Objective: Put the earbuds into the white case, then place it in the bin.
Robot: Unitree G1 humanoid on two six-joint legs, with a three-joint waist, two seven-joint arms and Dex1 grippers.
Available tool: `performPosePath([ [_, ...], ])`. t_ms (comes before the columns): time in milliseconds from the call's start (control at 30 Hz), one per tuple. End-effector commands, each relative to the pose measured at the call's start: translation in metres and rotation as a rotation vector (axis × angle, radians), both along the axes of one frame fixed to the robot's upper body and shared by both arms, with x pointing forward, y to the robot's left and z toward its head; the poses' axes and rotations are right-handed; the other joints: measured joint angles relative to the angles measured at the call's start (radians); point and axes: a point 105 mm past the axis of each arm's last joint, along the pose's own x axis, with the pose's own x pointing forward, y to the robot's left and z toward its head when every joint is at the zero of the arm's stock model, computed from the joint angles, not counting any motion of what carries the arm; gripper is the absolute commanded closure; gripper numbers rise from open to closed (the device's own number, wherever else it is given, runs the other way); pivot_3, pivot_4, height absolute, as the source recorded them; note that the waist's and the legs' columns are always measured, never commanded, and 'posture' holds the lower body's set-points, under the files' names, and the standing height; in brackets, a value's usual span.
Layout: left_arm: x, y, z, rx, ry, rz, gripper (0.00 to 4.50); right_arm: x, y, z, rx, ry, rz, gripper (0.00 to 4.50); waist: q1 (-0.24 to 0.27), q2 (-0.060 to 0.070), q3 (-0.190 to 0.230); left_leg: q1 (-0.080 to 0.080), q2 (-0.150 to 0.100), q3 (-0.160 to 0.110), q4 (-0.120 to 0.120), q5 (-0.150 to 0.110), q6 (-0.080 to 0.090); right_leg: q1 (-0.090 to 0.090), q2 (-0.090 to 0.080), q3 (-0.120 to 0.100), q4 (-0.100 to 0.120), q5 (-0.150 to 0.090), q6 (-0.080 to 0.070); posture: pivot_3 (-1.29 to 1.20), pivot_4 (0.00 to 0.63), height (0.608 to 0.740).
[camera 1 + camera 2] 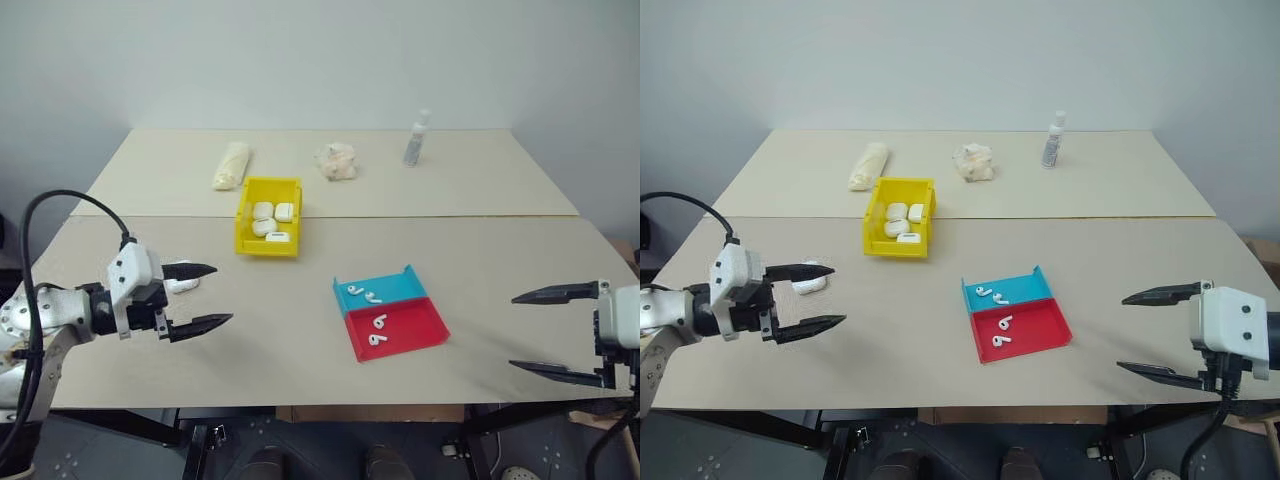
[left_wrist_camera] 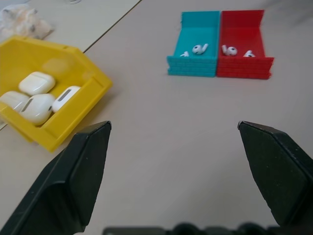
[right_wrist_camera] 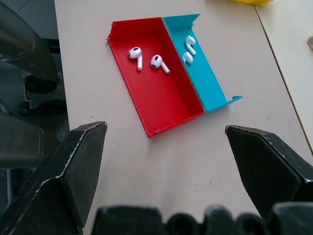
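Table point(image 1: 300, 330): white case point(image 1: 809, 282), probably, beside spread left hand point(image 1: 818, 296); right hand point(image 1: 1155, 333) spread.

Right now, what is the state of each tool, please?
Left tool: open, holding nothing.
Right tool: open, holding nothing.

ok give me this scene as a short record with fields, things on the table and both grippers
bin: yellow bin near table centre, four white cases inside
loose case: white case on the table beside the left gripper
tray: blue-and-red tray, two earbuds in the blue half, two in the red half
far side: paper roll, crumpled paper wad, small bottle
left gripper: open, holding nothing
right gripper: open, holding nothing
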Motion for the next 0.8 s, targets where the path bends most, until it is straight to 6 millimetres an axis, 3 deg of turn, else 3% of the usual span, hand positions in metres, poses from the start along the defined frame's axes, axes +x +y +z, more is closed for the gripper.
performPosePath([
  [33,0.009,0.003,0.015,0.067,-0.065,0.162,0.00,0.000,0.000,0.007,-0.014,-0.029,-0.003,0.01,0.000,0.000,0.000,0.000,0.000,0.000,0.000,0.000,0.000,0.000,0.000,0.000,0.000,0.000,0.000,0.00,0.150,0.740],
  [267,0.042,0.010,0.051,-0.023,0.015,0.644,0.00,0.000,0.001,0.001,-0.001,-0.009,-0.026,0.01,0.013,-0.001,0.000,0.000,-0.001,-0.002,0.001,0.000,0.000,0.001,0.000,-0.001,0.001,0.000,0.000,0.00,0.150,0.740],
  [367,0.045,0.004,0.052,-0.051,0.106,0.806,0.00,0.000,0.002,-0.003,0.010,0.006,-0.034,0.01,0.017,-0.001,0.000,0.001,-0.002,-0.002,0.002,0.000,0.000,0.004,0.000,-0.002,0.000,0.000,0.001,0.00,0.150,0.740],
  [533,0.044,-0.009,0.046,-0.085,0.010,0.916,0.00,0.005,0.005,-0.007,0.027,0.020,-0.026,0.01,-0.001,-0.002,0.000,0.000,-0.001,-0.002,0.000,-0.001,0.001,0.002,0.000,0.000,0.004,0.000,0.001,0.00,0.150,0.740],
  [633,0.046,-0.004,0.038,-0.109,0.004,1.028,0.00,0.011,0.007,-0.009,0.037,0.021,-0.014,0.01,0.000,-0.003,0.000,0.001,-0.001,-0.002,0.001,0.000,0.000,0.001,0.000,0.001,0.001,0.000,0.001,0.00,0.150,0.740],
  [800,0.055,0.025,0.022,-0.285,0.103,1.352,0.00,0.022,0.010,-0.012,0.045,0.022,-0.003,0.01,0.004,-0.003,0.000,0.008,-0.002,-0.003,0.000,0.000,-0.001,0.009,-0.001,0.001,0.000,0.000,0.001,0.00,0.150,0.740],
])
